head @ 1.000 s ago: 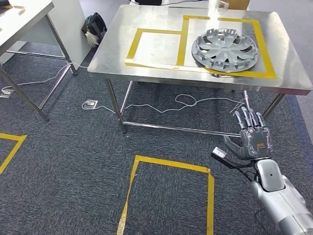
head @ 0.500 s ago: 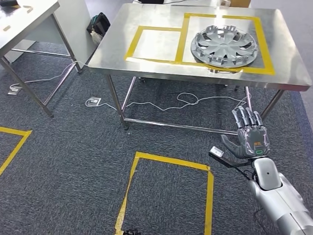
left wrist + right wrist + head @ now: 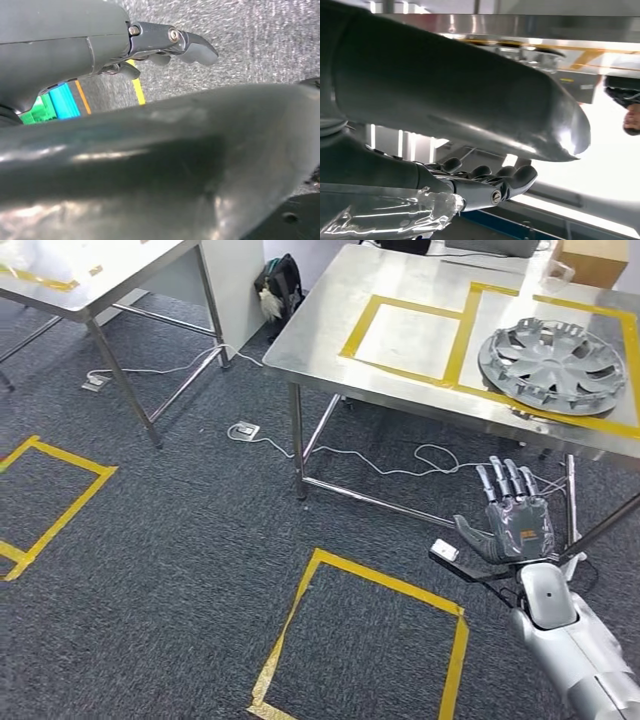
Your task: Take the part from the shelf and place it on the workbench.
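Grey carpet (image 3: 173, 540) beneath raised right hand (image 3: 513, 525), fingers (image 3: 504, 480) extended, empty.

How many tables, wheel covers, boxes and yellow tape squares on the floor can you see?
Tables: 2, the steel workbench and a white table
Wheel covers: 1, the grey hubcap on the workbench
Cardboard boxes: 1
Floor tape squares: 2
Total: 6

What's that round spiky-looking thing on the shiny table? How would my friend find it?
Look at the big steel workbench marked with two yellow tape boxes. In the larger box, nearer the robot's right hand, lies the wheel cover. It is a flat grey plastic disc with spokes fanning out from its centre, the only round thing there.
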Controlling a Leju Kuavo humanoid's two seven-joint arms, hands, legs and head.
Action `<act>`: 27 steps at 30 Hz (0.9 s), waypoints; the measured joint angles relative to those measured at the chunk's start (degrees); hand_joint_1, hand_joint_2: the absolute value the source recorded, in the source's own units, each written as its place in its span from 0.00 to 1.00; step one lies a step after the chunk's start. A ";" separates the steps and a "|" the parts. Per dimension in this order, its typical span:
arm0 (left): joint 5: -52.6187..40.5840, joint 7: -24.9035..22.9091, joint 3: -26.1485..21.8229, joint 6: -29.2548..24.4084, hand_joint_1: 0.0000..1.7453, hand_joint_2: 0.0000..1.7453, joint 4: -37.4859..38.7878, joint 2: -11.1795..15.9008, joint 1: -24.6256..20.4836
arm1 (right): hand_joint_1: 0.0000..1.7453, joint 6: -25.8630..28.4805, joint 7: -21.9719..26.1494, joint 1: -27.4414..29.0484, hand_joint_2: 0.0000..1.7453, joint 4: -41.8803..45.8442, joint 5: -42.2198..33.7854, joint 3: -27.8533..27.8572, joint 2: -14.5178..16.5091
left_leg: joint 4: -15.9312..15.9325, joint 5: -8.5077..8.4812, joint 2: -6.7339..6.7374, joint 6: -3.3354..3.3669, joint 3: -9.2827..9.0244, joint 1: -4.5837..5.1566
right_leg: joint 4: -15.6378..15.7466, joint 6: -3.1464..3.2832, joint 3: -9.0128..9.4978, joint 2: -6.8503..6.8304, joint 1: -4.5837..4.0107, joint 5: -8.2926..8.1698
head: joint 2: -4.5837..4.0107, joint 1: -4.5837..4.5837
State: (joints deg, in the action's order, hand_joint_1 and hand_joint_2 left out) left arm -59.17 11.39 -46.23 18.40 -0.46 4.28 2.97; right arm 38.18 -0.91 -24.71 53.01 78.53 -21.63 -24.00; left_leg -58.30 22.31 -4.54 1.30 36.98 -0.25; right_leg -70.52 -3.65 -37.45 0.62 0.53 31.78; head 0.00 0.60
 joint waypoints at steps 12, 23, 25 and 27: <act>0.54 -0.31 0.04 -0.06 0.00 0.00 0.15 -0.21 0.19 | 0.00 -0.03 0.11 0.07 0.00 -0.02 -0.33 0.10 0.13 | -13.70 6.29 3.58 -3.39 7.64 -0.05 | 11.94 2.30 5.47 -2.12 0.34 -4.74 | 0.00 0.87; 1.08 -0.31 0.07 -0.07 0.00 0.00 0.18 -0.34 0.26 | 0.00 -0.16 0.25 -0.10 0.00 0.09 -0.53 0.19 -0.16 | 0.20 0.92 6.17 -0.89 -0.83 -0.17 | 11.39 -0.34 6.56 -6.67 0.01 -2.67 | 0.00 0.78; 1.14 -0.31 0.07 -0.07 0.00 0.00 0.18 -0.33 0.24 | 0.00 -0.17 0.25 0.06 0.00 0.15 -0.69 0.21 -0.31 | 0.32 0.80 4.76 -0.19 -0.90 -0.30 | 5.88 -0.50 4.01 -2.82 0.19 0.38 | 0.00 0.48; 1.21 -0.31 0.07 -0.07 0.00 0.00 0.17 -0.32 0.14 | 0.00 -0.19 0.24 0.51 0.00 0.15 -0.82 0.22 -0.47 | 0.31 0.80 3.14 0.09 -0.87 -0.16 | -1.84 -0.31 0.01 -0.92 0.08 3.38 | 0.00 0.26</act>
State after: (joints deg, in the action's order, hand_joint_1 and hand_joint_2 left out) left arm -57.96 11.08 -46.16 18.34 -0.28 3.97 3.11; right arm 37.99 -0.67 -24.19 53.16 77.72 -21.41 -24.47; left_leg -57.99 23.11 -1.40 1.40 36.11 -0.42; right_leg -72.36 -3.96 -37.44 -0.30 0.61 35.16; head 0.00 0.86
